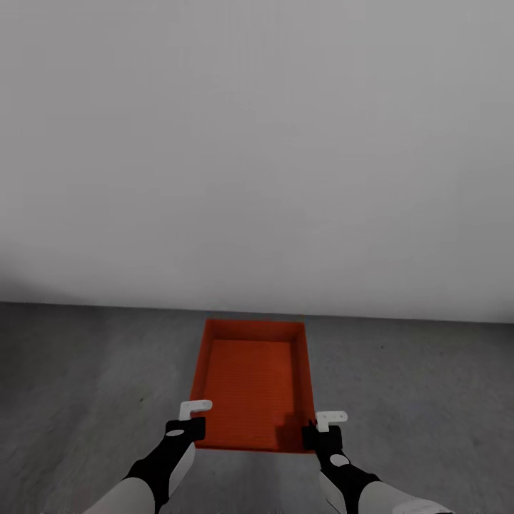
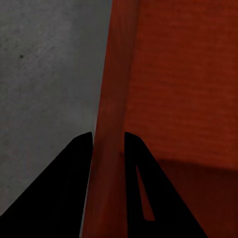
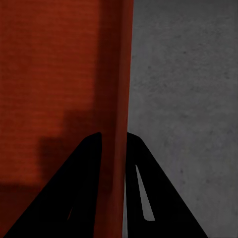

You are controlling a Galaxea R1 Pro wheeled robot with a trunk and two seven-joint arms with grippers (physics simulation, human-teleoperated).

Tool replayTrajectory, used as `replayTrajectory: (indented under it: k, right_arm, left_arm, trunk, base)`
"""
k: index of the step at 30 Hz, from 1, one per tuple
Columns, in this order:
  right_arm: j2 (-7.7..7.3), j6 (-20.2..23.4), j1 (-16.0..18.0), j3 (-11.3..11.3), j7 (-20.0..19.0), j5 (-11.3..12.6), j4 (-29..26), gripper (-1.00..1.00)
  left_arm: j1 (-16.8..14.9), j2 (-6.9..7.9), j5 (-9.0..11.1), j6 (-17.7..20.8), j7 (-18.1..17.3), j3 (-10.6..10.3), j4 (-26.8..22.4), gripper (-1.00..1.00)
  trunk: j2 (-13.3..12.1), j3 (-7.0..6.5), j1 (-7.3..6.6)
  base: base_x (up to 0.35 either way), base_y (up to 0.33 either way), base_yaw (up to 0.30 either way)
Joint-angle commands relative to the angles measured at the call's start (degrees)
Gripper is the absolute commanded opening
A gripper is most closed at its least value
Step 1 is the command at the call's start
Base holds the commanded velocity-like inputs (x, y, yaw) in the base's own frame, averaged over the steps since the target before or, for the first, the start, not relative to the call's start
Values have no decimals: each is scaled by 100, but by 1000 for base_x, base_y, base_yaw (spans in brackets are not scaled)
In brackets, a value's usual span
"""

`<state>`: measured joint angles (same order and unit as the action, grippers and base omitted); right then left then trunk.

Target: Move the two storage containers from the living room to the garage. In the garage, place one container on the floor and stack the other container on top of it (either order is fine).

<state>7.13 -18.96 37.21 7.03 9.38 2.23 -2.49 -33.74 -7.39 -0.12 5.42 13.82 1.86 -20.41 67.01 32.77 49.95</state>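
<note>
One orange-red storage container (image 1: pixel 251 382), open at the top, is in front of me above the dark grey floor (image 1: pixel 86 385), close to a white wall. My left gripper (image 1: pixel 191 421) is shut on the container's left wall (image 2: pixel 111 124), one finger inside and one outside. My right gripper (image 1: pixel 318 428) is shut on its right wall (image 3: pixel 116 124) in the same way. The container's ribbed bottom (image 2: pixel 183 84) is bare. I cannot tell whether the container rests on the floor or hangs just above it.
A plain white wall (image 1: pixel 257 143) rises right behind the container. Bare grey concrete floor (image 3: pixel 188 99) spreads out to both sides.
</note>
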Motion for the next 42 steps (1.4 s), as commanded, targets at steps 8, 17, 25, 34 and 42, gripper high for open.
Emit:
replayTrajectory:
  k: [8,17,25,34,42]
  right_arm:
    - [-19,-38,6,-149,178,76,-6,-100]
    - [-19,-38,6,-149,178,76,-6,-100]
    - [-19,-38,6,-149,178,76,-6,-100]
    - [-19,-38,6,-149,178,76,-6,-100]
    - [-19,-38,6,-149,178,76,-6,-100]
  left_arm:
    - [-2,2,12,39,33,61,-7,-100]
    - [-3,1,12,39,33,61,-7,-100]
    - [-4,1,13,39,34,61,-7,-100]
    - [-2,1,12,39,34,61,-7,-100]
    - [-3,1,12,39,36,61,-7,-100]
  trunk:
    - [3,78,0]
    - [3,161,0]
    - [3,234,0]
    - [3,316,0]
    - [3,390,0]
  base:
    - [0,0,0]
    - [0,0,0]
    - [0,0,0]
    - [0,0,0]
    - [0,0,0]
